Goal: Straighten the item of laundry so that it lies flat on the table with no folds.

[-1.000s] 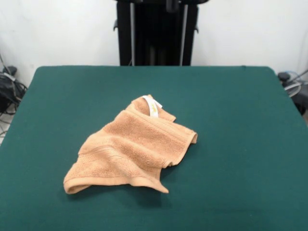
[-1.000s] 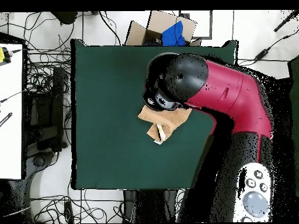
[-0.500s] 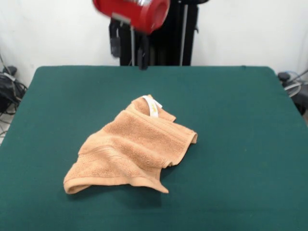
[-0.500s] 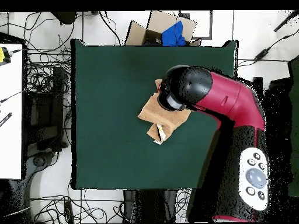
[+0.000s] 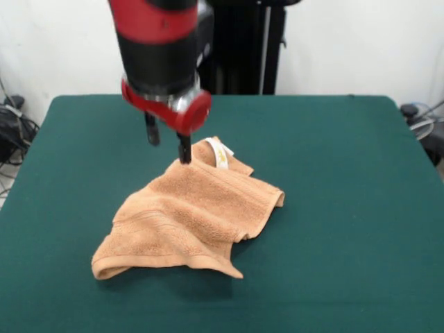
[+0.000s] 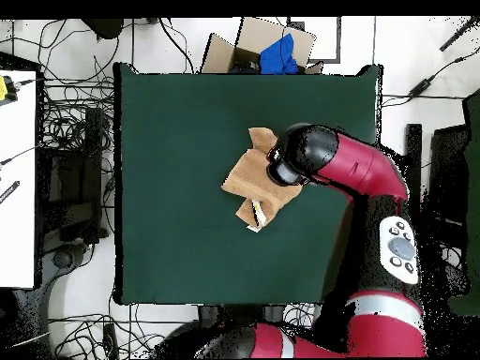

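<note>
The peach-orange towel (image 5: 194, 211) lies crumpled and folded over itself near the middle of the green table (image 5: 347, 173). Its white tag (image 5: 220, 152) shows at the far corner. My gripper (image 5: 168, 142) hangs under the red and black arm, open and empty, well above the towel, left of the tag. One fingertip (image 5: 184, 158) overlaps the towel's edge in the front view, but does not touch it. In the overhead view the arm's head (image 6: 302, 157) covers the gripper and part of the towel (image 6: 249, 176); the tag (image 6: 260, 215) shows toward the robot's side.
The black pedestal (image 5: 236, 41) stands behind the table's far edge. In the overhead view a cardboard box with a blue item (image 6: 272, 47) sits beyond the table (image 6: 178, 112). Cables (image 6: 75, 141) and a white surface (image 6: 17, 178) lie to the left.
The arm has come down from the top of the front view to well above the towel. In the overhead view its head has shifted right. The towel has not moved.
</note>
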